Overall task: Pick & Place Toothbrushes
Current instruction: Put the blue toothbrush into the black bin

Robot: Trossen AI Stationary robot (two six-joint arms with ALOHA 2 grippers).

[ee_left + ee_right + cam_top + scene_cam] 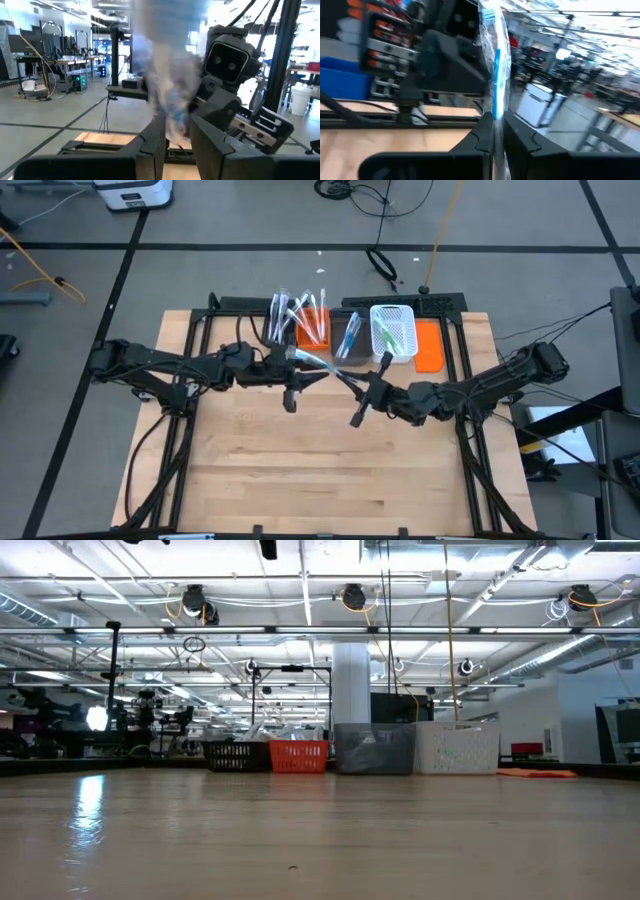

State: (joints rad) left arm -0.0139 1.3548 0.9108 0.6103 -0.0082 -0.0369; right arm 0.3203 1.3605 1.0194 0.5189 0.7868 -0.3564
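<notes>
The table point(330, 450) is a pale wood top in a black frame, bare over most of its near half. Along its far edge stand four bins in a row: a black one point(278, 320), an orange one point(312, 327), a grey one point(347, 335) and a white one point(393, 330), with an orange lid point(429, 346) flat beside the white bin. Wrapped toothbrushes point(300, 310) stick up out of the black and orange bins, and a few more lie in the white bin.

Both arms meet over the table's middle, just in front of the bins. The left gripper point(300, 358) is part open around a wrapped toothbrush point(170, 100), which stands blurred between its fingers point(152, 142) in the left wrist view. The right gripper point(375, 385) pinches the same wrapped brush point(495, 60) with a blue streak, upright between its closed fingers point(482, 132).

The grey floor point(200, 270) is crossed by dark lines, with cables lying on it. From table height, the room is a wide hall with white ceiling beams, strip lights and hanging cables; the four bins show small at the far edge.
</notes>
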